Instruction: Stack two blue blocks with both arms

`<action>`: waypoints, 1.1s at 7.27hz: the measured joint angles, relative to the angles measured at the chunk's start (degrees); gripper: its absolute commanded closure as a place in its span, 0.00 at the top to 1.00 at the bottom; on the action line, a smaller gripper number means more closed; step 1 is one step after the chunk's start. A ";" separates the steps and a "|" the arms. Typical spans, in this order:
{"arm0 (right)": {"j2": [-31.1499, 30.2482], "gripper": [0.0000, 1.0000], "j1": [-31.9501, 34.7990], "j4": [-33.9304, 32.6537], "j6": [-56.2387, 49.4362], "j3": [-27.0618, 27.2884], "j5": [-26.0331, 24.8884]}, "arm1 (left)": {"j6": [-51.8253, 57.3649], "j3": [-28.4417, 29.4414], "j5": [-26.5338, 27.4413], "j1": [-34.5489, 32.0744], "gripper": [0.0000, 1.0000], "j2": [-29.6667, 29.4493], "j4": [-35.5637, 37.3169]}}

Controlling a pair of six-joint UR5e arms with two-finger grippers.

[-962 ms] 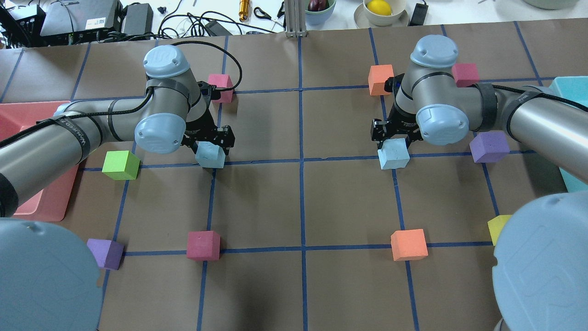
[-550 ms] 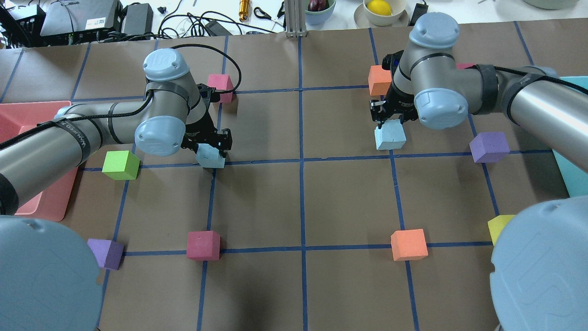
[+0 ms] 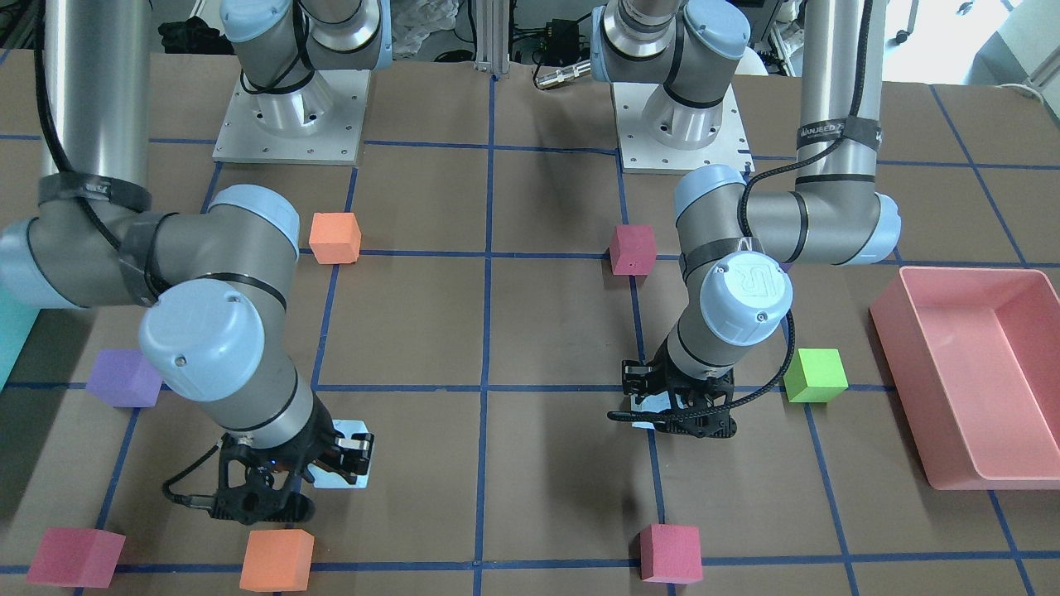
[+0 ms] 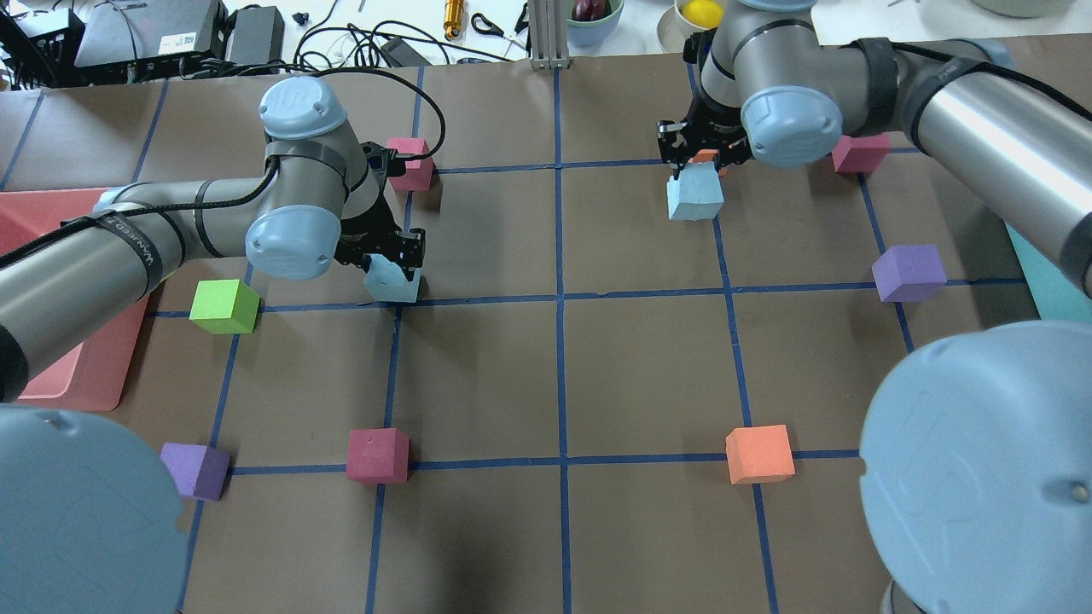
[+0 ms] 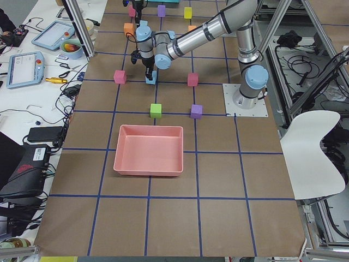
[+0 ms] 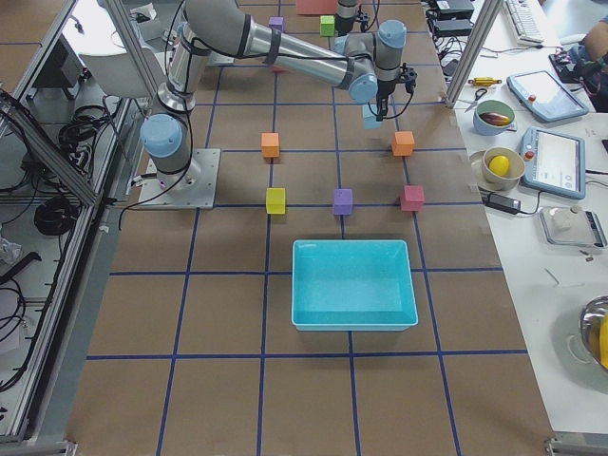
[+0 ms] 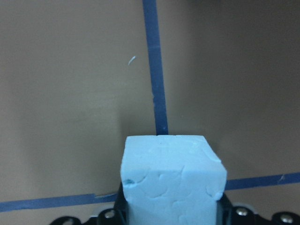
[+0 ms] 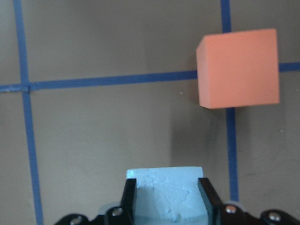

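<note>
My left gripper (image 4: 392, 260) is shut on one pale blue block (image 4: 392, 283), low over a tape crossing left of centre. The block fills the bottom of the left wrist view (image 7: 173, 180). My right gripper (image 4: 701, 160) is shut on the other blue block (image 4: 695, 196) and holds it high at the far right. In the right wrist view the block (image 8: 166, 192) sits between the fingers (image 8: 129, 197), below and left of an orange cube (image 8: 239, 68). The front-facing view shows both blocks (image 3: 349, 430) (image 3: 644, 411), mostly hidden by the grippers.
A green cube (image 4: 223, 305) lies left of the left gripper and a magenta cube (image 4: 411, 162) behind it. Purple (image 4: 909, 273), magenta (image 4: 860, 153), orange (image 4: 759, 454), magenta (image 4: 377, 454) and purple (image 4: 196, 469) cubes lie around. A pink bin (image 3: 985, 389) and a teal bin (image 6: 351, 285) stand at the table's ends.
My right gripper has lifted its blue block off the table and carried it toward the far side, close to the orange cube. The left arm has hardly shifted and keeps its block.
</note>
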 measured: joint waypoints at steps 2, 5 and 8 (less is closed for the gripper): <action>7.29 0.00 3.75 0.10 6.89 -9.71 1.54 | 0.10 3.91 0.07 -0.01 0.06 -0.57 -2.48; 13.74 0.00 7.68 0.51 10.46 -15.84 2.15 | 0.75 8.98 0.02 0.01 0.07 -2.95 -4.52; 14.66 0.01 8.53 2.69 11.31 -16.06 2.38 | 0.83 13.78 -0.01 0.01 0.09 -4.57 -8.05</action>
